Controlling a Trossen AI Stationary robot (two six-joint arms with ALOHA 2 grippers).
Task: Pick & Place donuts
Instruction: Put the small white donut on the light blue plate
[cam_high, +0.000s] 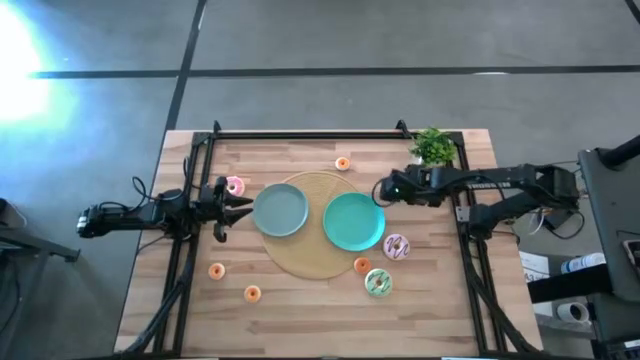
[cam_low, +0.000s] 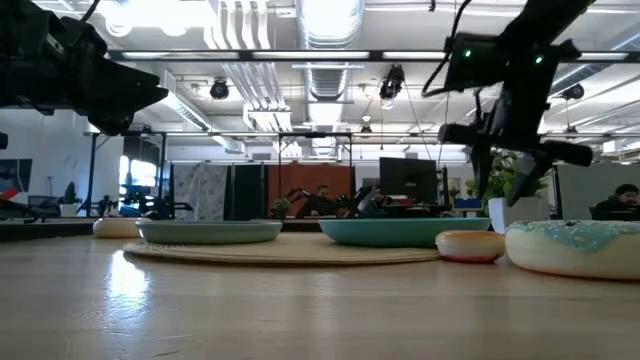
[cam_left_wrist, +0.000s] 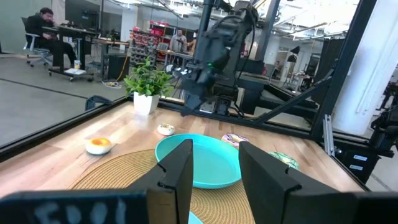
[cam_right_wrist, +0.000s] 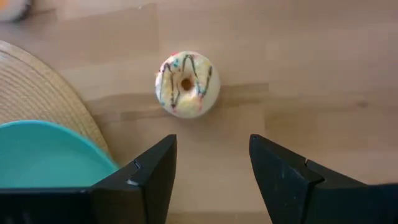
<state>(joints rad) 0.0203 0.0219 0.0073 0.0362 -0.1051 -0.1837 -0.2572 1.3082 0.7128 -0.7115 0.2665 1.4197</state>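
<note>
Several small donuts lie flat on the table. A cream donut with dark drizzle sits on the bare wood beside the teal plate. My right gripper hangs open above it, pointing down, held well off the table. My left gripper is open and level at the left edge of the grey-blue plate, with a pink donut just beyond it. Also on the wood are an orange donut, two more orange ones, a lilac one and a green one.
Both plates rest on a round woven mat. Another orange donut lies at the mat's near right edge. A small potted plant stands at the far right corner, close behind my right arm. Black frame rails run along the table's edges.
</note>
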